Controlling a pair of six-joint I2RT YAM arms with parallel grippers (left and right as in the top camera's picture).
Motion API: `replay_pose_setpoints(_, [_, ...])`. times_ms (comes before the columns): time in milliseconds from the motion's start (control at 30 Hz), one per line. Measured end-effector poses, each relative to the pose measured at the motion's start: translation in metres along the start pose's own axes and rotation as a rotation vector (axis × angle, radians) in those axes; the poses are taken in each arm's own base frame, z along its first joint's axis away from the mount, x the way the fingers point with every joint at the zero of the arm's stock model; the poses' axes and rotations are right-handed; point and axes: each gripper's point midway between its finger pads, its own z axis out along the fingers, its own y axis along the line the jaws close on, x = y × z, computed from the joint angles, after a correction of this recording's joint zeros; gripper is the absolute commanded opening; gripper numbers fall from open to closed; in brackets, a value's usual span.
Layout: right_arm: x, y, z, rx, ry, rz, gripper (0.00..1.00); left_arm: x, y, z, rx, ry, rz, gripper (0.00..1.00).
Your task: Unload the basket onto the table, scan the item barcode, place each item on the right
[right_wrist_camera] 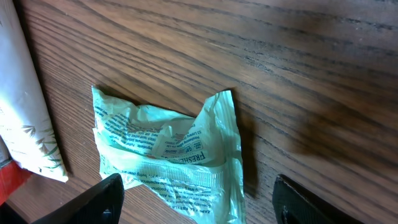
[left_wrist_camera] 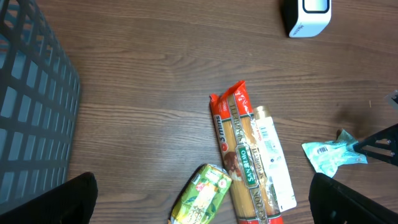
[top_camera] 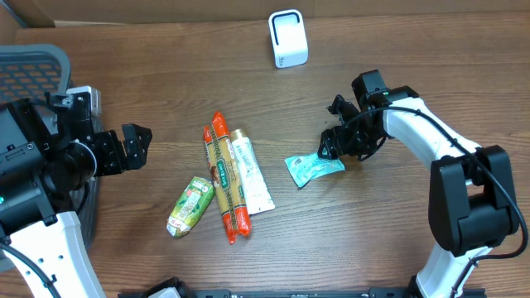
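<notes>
We've got a brown wood-grain table point(top_camera: 166, 74), evenly lit. We see a grey mesh basket point(top_camera: 33, 70) at its left edge.

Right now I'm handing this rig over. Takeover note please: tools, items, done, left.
Left tool: open, empty, by the grey basket.
Right tool: open, poised over the mint-green packet, which lies crumpled on the table, not gripped.
White scanner stands at the far edge. A red-ended spaghetti pack, a white pack and a green packet lie mid-table.
Done: right tool lined up on the packet.
Left: grip it, lift it, show its barcode to the scanner.
</notes>
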Motion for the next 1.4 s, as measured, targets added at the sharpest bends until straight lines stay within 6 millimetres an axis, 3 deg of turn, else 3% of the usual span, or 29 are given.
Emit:
replay_pose_setpoints(333, [-0.002,0.007,0.001,-0.041,-0.014,-0.070,0.75,0.000,0.000,0.000,0.000,0.000,0.000,0.99])
replay_pose_setpoints(633, [0.007,0.007,0.025,-0.104,-0.046,-0.122,0.68,0.000,0.000,0.000,0.000,0.000,0.000,1.00])
replay_pose_setpoints(700, [0.005,0.009,0.027,-0.121,-0.067,-0.126,0.61,0.000,0.000,0.000,0.000,-0.001,0.000,1.00])
replay_pose_setpoints(767, [0.002,0.010,0.030,-0.135,-0.095,-0.126,0.34,0.000,0.000,0.000,0.000,0.000,0.000,0.99])
replay_pose_setpoints(900, [0.005,0.011,0.035,-0.161,-0.104,-0.081,0.04,0.000,0.000,0.000,0.000,0.000,0.000,0.99])
replay_pose_setpoints(1133, [0.011,0.019,0.031,-0.242,-0.083,-0.001,0.04,0.000,0.000,0.000,0.000,0.000,0.000,1.00])
replay_pose_setpoints(1267, [0.015,0.019,0.015,-0.299,-0.080,0.065,0.04,0.000,0.000,0.000,0.000,0.000,0.000,1.00])
replay_pose_setpoints(1400, [0.014,0.021,-0.036,-0.305,-0.165,0.096,0.04,0.000,0.000,0.000,0.000,0.000,0.000,1.00])
